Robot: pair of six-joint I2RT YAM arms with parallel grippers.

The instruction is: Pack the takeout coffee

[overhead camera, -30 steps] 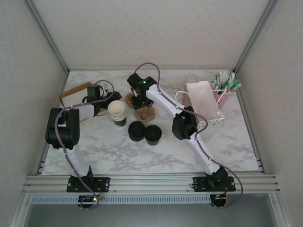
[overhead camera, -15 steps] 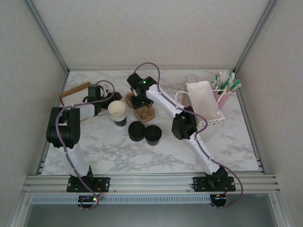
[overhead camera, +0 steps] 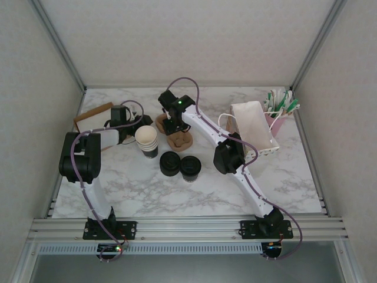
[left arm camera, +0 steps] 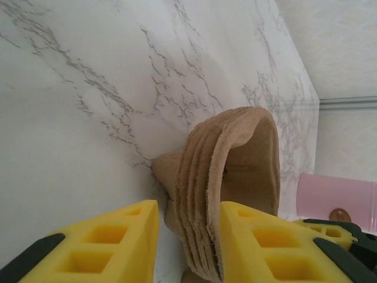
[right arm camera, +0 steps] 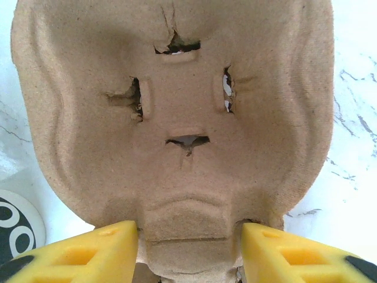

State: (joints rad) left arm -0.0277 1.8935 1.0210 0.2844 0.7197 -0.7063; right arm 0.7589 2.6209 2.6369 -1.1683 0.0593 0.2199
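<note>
The takeout coffee (overhead camera: 190, 167) stands lidded on the table, just beside a lid pile (overhead camera: 170, 163). It is on the base side of the right gripper (right arm camera: 189, 233) and well apart from it. Right gripper: about half open, with both fingers pressed against the narrow waist of the pulp carrier stack (right arm camera: 177, 118). Left gripper (left arm camera: 188, 206): partly open, with its fingers flanking the stack's end rim. Whether it grips cannot be told.
</note>
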